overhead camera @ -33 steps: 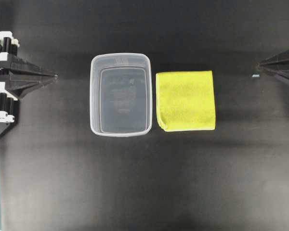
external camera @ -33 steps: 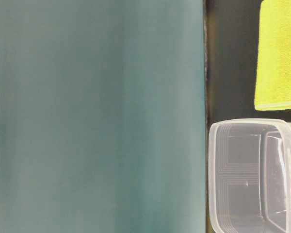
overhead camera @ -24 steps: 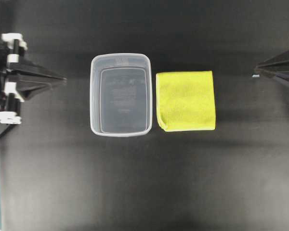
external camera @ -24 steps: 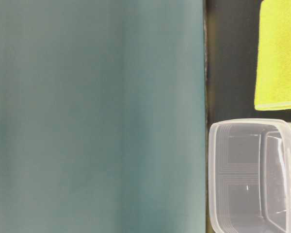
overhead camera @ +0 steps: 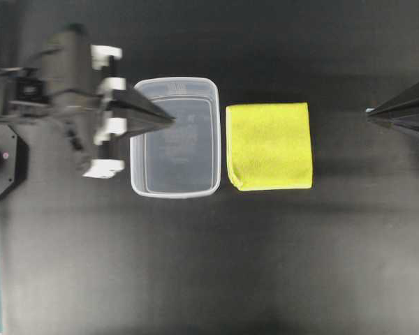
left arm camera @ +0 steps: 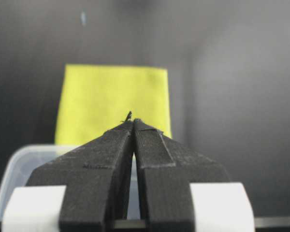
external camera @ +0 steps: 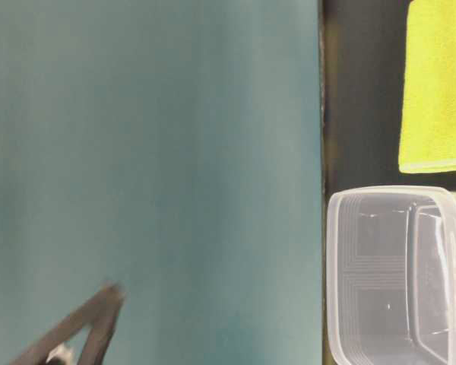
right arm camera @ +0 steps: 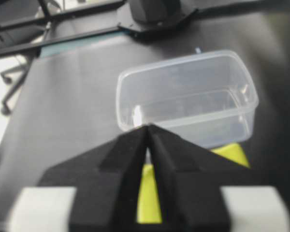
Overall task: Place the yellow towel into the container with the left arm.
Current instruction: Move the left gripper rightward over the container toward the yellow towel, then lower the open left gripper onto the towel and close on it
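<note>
Towel lies past the tub from the left pincer

In the overhead view the left pincer (overhead camera: 169, 120) hangs over the near edge of the container (overhead camera: 174, 137), its tips pressed together and holding nothing; the left wrist view shows the same closed black fingers (left arm camera: 111, 159) with the yellow towel (left arm camera: 113, 102) straight ahead beyond the tub's rim. The yellow towel (overhead camera: 269, 146) rests flat on the black bench (overhead camera: 209, 265), just beside the container's far side and not touching it, so the pincer must cross over the tub to reach it. The right pincer (overhead camera: 371, 110), at the opposite edge with its tips also together, looks about as far from the cloth. The towel is a bright yellow-green, folded, near-square cloth, slightly longer along the container's long side, with a rounded fold at one corner.
</note>
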Motion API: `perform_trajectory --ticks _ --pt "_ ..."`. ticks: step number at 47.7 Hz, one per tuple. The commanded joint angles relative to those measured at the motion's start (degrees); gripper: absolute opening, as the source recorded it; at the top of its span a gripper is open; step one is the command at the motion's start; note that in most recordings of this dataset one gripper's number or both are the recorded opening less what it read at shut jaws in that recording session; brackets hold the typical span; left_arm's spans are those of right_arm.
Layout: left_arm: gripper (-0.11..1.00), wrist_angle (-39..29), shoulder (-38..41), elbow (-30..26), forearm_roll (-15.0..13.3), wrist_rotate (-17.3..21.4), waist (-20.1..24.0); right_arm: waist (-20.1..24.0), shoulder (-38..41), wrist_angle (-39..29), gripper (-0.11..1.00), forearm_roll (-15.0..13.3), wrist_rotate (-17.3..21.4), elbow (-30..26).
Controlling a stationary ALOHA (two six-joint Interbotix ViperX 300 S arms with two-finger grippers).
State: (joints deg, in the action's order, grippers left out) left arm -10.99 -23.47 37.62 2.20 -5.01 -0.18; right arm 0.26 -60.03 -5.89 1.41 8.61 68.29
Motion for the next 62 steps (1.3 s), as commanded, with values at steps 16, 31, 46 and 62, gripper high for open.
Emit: perform_trajectory --ticks 16,31,46,62 --pt "0.01 -14.59 15.82 -20.21 0.26 0.44 0.79 0.09 -7.65 -7.21 0.83 -0.18 -0.88 -0.18" --pt "0.61 -23.03 27.86 -31.2 0.26 3.43 1.41 -0.35 -13.97 -7.65 0.81 -0.18 -0.79 0.26" --pt "0.9 -37.62 44.56 -48.25 0.26 7.73 2.37 -0.35 -15.12 -7.73 0.81 -0.18 -0.62 0.26" --pt "0.91 -42.01 57.66 -55.37 0.26 9.58 1.67 -0.44 -15.29 -7.65 0.81 -0.09 0.53 0.18"
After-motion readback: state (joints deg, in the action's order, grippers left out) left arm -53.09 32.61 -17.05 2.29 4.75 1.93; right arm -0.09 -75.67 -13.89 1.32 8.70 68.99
